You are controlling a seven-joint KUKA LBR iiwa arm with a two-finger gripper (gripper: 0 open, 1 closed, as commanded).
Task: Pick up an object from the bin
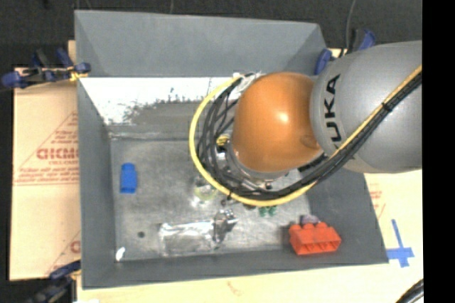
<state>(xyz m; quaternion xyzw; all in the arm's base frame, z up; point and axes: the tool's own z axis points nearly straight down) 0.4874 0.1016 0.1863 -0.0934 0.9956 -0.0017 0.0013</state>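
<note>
Clear plastic is the nearest candidate: a transparent wrapper-like piece [183, 234] lies flat along the front of the bin [96, 173] floor, left of centre, its long side running left to right.

Gripper [226, 222]: tip low over the floor, at the right end of that piece, touching or just above it; which, I cannot say. Spread or pressed together: cannot tell, since the orange cover [274, 124] and its cables hide most of the tool from where I stand. Nothing can be seen pinched.

Look of the piece: see-through, glinting, crinkled outline, grey floor showing through it. Bag, blister or thin bottle; cannot decide.

Handling (judgement):
- Light, likely very light.
- Thin and soft; should buckle under a squeeze, not resist.
- Slippery film, lying flat, little edge standing up to catch.
- Not fragile.
- Best hold: the bunched right end, where the material looks thickest, pinched across the narrow way.

Others in the bin:
- blue block [128, 178], left side, well apart; stiff, squarish, an easier pick.
- red brick [314, 237], front right corner, studded top, rigid.
- green bits [266, 210], just right of the tool.
- pale scrap [202, 191], just behind and left of it.
</note>
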